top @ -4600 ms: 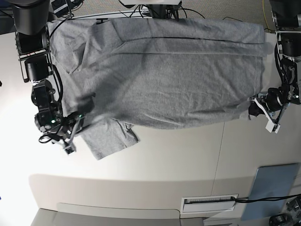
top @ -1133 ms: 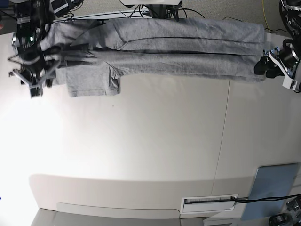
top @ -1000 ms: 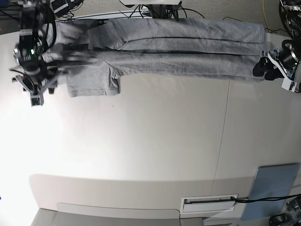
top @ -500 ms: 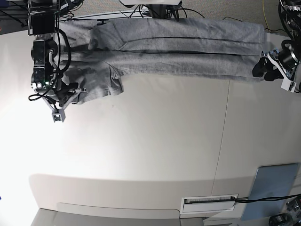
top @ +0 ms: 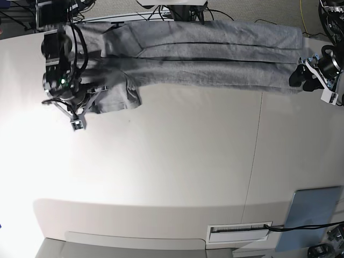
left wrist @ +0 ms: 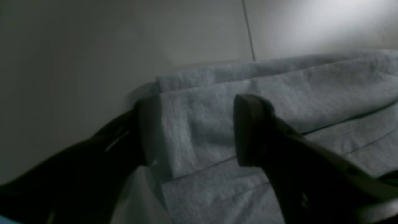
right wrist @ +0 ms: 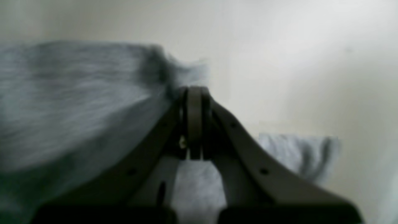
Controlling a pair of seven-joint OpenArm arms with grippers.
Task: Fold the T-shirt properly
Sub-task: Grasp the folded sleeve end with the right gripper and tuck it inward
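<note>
In the left wrist view, the left tool (left wrist: 194, 130) stands wide, its two dark fingers (left wrist: 248, 130) straddling the stacked corner of the T-shirt (left wrist: 279, 93); one finger sits at the cloth's outer edge, the other rests over the folded layers, and the pale tabletop (left wrist: 124, 37) runs beyond. In the right wrist view, the right tool (right wrist: 194, 102) is pressed fully together, its tips meeting right at a blurred edge of the grey T-shirt (right wrist: 68, 99); whether any cloth is pinched between them I cannot tell, and a further patch of the fabric shows behind the tool to the right. In the base view, the T-shirt (top: 215, 59) lies as a long folded band along the far edge of the tabletop (top: 188, 172), with a sleeve flap hanging down at its left end. The right tool (top: 86, 102) sits at that flap, the left tool (top: 301, 78) at the band's opposite end. A blue-grey panel (top: 314, 215) lies well apart, near the lower right corner.
</note>
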